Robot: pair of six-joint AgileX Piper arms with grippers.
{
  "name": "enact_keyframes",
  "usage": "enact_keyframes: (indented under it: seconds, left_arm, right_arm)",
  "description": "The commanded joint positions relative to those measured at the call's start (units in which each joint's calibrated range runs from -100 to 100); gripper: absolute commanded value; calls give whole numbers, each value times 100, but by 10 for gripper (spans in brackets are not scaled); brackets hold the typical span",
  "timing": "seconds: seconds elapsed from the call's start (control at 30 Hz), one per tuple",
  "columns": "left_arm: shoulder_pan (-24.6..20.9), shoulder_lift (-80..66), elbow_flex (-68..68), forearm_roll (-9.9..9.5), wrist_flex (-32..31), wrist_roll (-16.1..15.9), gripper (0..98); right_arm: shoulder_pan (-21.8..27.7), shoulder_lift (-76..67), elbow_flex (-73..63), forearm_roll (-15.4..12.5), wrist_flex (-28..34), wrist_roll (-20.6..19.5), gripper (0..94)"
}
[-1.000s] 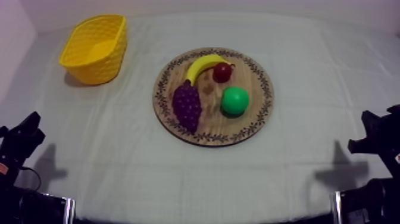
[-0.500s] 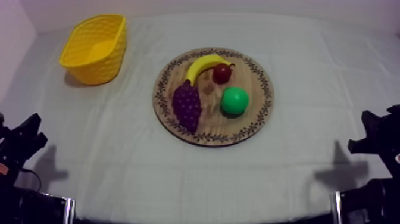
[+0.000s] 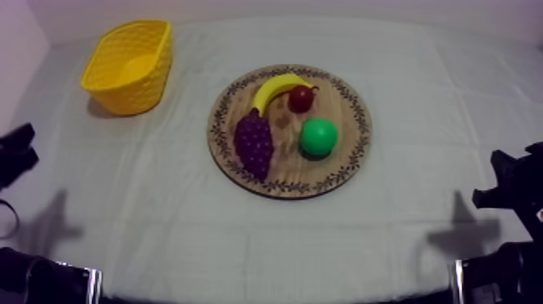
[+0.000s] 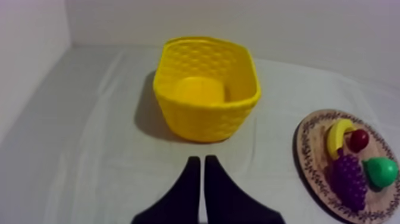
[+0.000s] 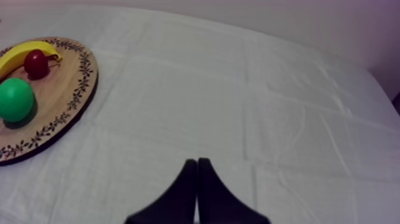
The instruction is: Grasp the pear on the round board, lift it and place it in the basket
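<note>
Top view looks down on a cloth-covered surface [image 3: 404,234] with a yellow basket [image 3: 144,85] at the far left and a round wooden board [image 3: 292,167] with a patterned rim in the middle, well apart from each other. Inside the basket I see its plain yellow woven floor and walls. The board carries four toy fruits. The pear [image 3: 318,137], bright green, sits on the right part of the board, inside the rim pattern. A small red fruit [image 3: 301,99] lies just beyond it on the far side, close to the pear, and I cannot tell whether the two touch. A banana [image 3: 275,87] curves along the far part of the board, its right end by the small red fruit. A bunch of grapes [image 3: 254,143] lies on the left part, stretched from the banana toward the near rim, apart from the pear.

Left arm [image 3: 16,154] shows as a black shape at the left edge, near side of the basket; right arm [image 3: 513,190] sits low at the right edge.

Left wrist view has the left gripper [image 4: 202,161] over bare cloth, just on the near side of the basket, its fingers [image 4: 189,184] pressed together into a narrow wedge with nothing between them. Right wrist view has the right gripper [image 5: 196,162] over bare cloth to the right of the board, its fingers likewise together on nothing.
</note>
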Motion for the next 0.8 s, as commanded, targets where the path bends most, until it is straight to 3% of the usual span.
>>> enact_keyframes:
  seconds: [0.0,0.13,0.27,0.37,0.63,0.77]
  left_arm:
    - [107,1195,-1930,-8,523,83,1]
    - [428,2197,-3323,-20,1413,389,1]
    - [898,2971,-4173,-25,1803,624,1]
    - [1318,3485,-4571,-71,1855,809,1]
    - [2638,4802,-5389,-469,1698,1352,1]
    - [3139,5399,-5682,-555,1574,1569,1]
  right_arm:
    - [0,1,3,-1,-1,1,3]
    - [0,1,3,-1,-1,0,3]
    - [0,1,3,-1,-1,0,3]
    - [0,1,3,-1,-1,1,3]
    - [0,1,3,-1,-1,1,3]
    - [0,1,3,-1,-1,1,3]
